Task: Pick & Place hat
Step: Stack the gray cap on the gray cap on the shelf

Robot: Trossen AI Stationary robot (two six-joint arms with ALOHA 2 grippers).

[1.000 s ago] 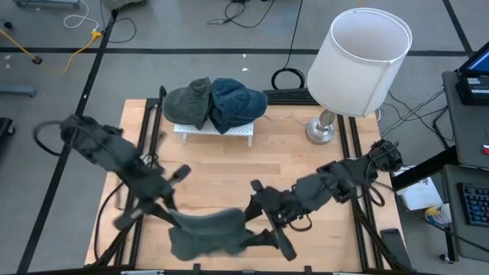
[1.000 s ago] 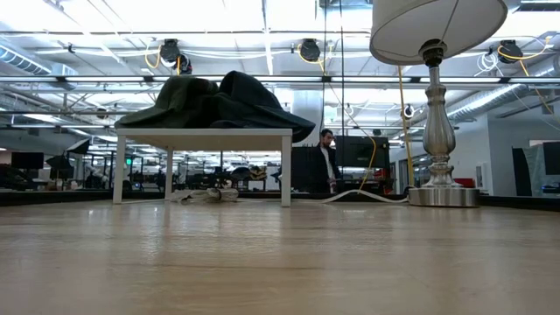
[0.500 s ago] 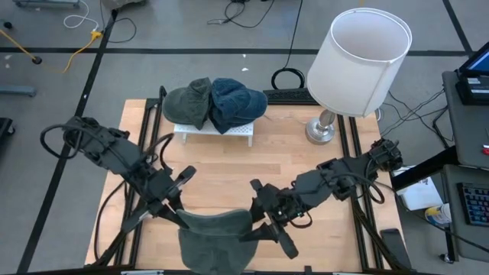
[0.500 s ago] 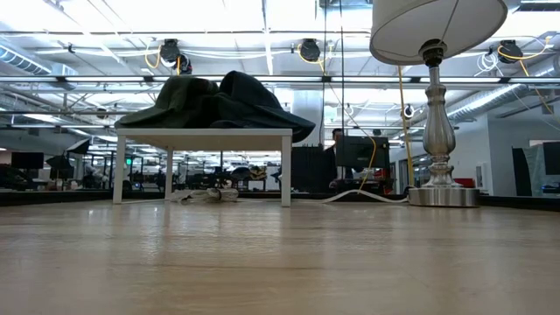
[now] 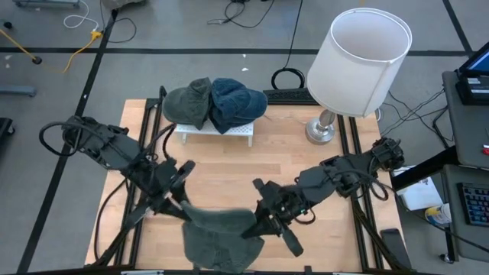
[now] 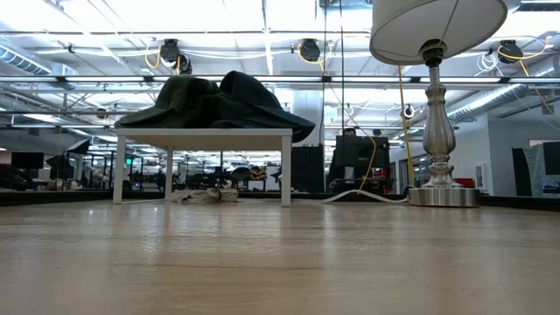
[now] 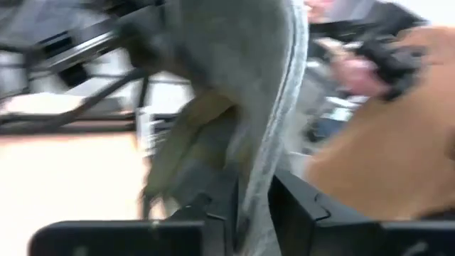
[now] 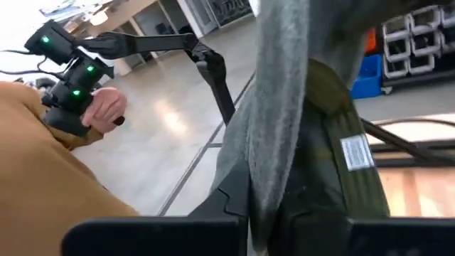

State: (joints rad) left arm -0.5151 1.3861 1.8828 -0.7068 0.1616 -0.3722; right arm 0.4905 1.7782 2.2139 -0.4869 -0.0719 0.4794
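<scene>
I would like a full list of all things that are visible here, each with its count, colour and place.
Hat in the grippers: 1, grey-green, table's near edge, between both grippers.
Hats on the stand: 2, one olive, one dark blue, side by side at the far side.
Stand: 1, white, far side of the table, left of the lamp.
Lamp: 1, white shade, silver base, far right corner.
Table: 1, light wood.
Person: 1, tan sleeve, holding a dark controller, just past the table's near edge.
Left gripper: 1, dark, on the hat's left edge, fabric between its fingers.
Right gripper: 1, dark, shut on the hat's right edge.
</scene>
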